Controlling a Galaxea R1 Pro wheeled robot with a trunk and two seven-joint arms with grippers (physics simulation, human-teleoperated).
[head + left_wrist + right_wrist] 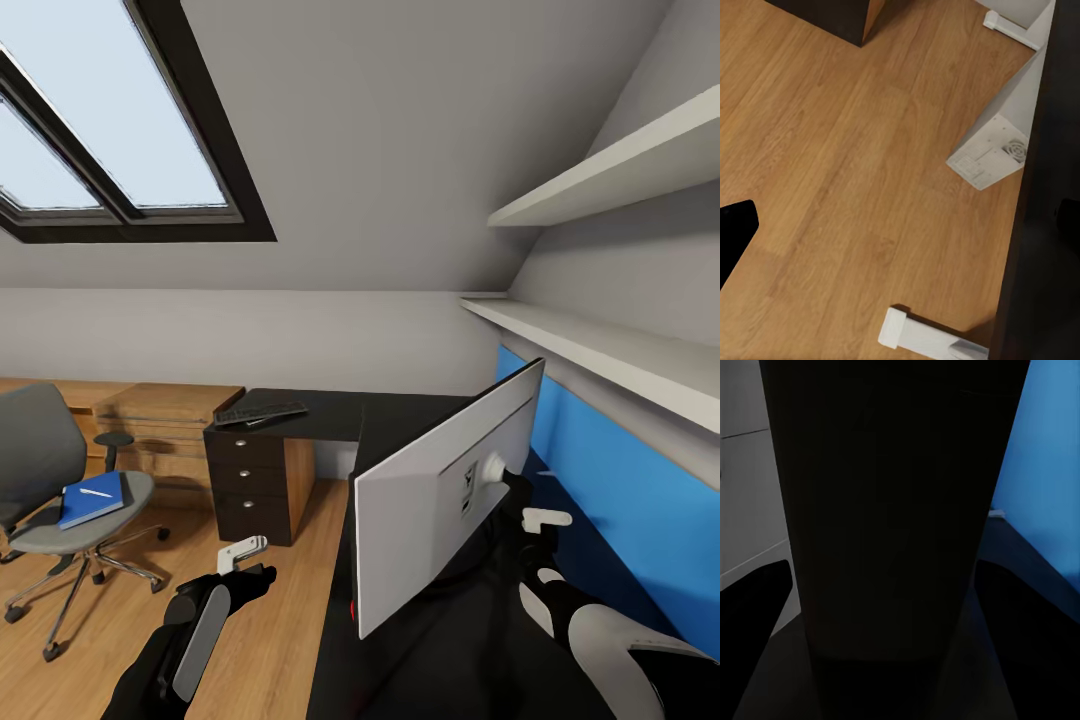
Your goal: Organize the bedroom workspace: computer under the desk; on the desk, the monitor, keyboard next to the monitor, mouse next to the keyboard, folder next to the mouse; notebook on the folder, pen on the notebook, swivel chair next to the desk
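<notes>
Monitor (440, 495): white back to camera, tilted, above the desk (400, 415) near the blue wall panel (620, 510).
Right end effector (530, 520): at monitor's rear neck — grip state can't tell.
Left end effector (243, 556): over wooden floor (832, 150), released, empty.
Keyboard (260, 412): on desk's far wing.
Folder (92, 499): on swivel chair (60, 480) seat — pen (96, 492) on top.
Computer (1009, 127): on floor under the desk.

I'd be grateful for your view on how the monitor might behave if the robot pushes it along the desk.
The monitor is a wide, thin panel, shown back-on and tilted over the desk, so it looks top-heavy and apt to tip. It probably stays rigid. The right gripper sits off-centre by the neck mount, so a push may swing it round.
</notes>
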